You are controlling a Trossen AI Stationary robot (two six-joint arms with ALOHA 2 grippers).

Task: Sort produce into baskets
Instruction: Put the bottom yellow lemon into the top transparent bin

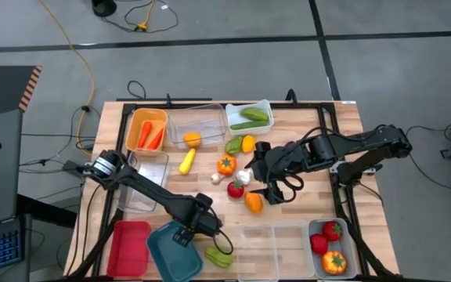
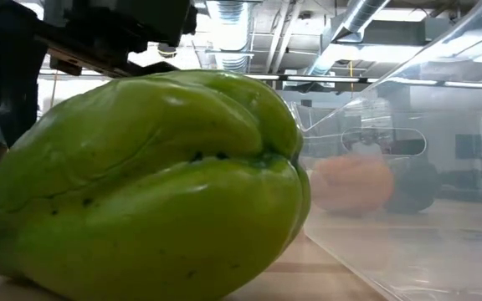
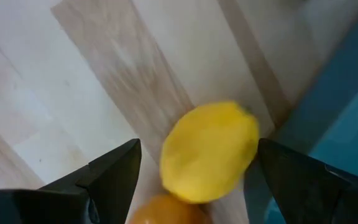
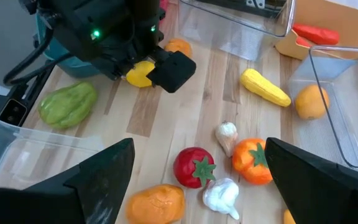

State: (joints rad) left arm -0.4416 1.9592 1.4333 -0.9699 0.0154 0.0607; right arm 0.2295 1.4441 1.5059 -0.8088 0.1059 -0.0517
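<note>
Two arms are over the wooden table (image 1: 343, 125). The left gripper (image 3: 194, 165) hangs at the near edge beside the teal basket (image 1: 163, 254), its fingers open around a yellow lemon (image 3: 209, 151) just above the wood, an orange fruit (image 4: 178, 45) beside it. The right gripper (image 4: 194, 180) hovers with fingers spread wide, holding nothing, over the loose garlic (image 4: 221, 194), red tomato (image 4: 193, 166) and orange pepper (image 4: 252, 160) mid-table.
</note>
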